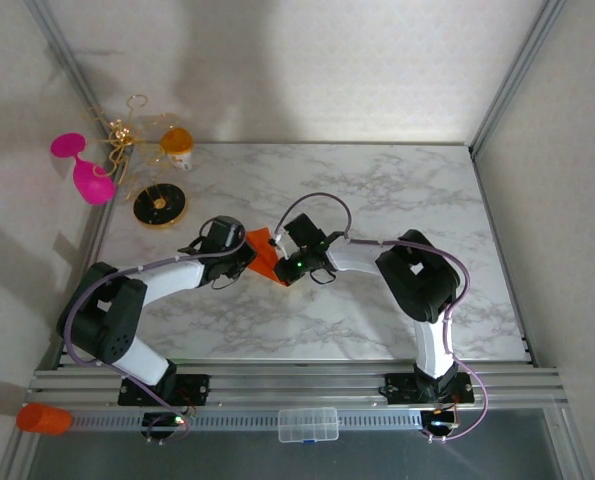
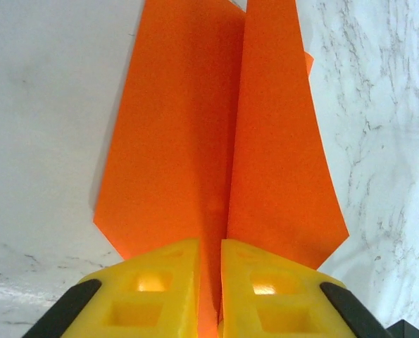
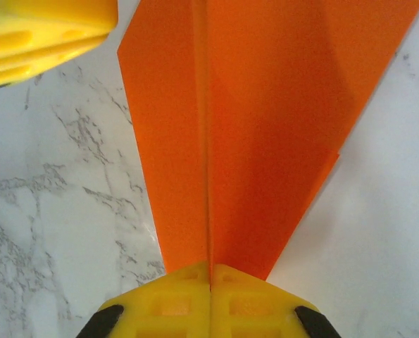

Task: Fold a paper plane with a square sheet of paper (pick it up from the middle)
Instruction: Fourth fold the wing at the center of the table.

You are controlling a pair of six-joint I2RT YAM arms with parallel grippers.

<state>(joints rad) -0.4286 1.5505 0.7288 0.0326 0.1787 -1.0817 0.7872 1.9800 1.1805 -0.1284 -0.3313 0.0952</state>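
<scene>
Nearest us, a small clear plastic box [image 1: 307, 424] sat on the metal rail below the counter's near edge, with a stubby orange cylinder [image 1: 44, 418] at the rail's left end. Around the middle of the white marble counter [image 1: 397, 190], the right gripper [image 3: 210, 266] was clamped on a bright orange paper plane [image 1: 263, 250], a creased pointed dart. The left gripper [image 2: 210, 248] straddled its centre ridge with a narrow gap; we could not tell whether it pinched. By the far left corner were a black disc [image 1: 160, 205], an orange-and-white cup [image 1: 178, 145] and a pink plastic goblet [image 1: 87, 170].
</scene>
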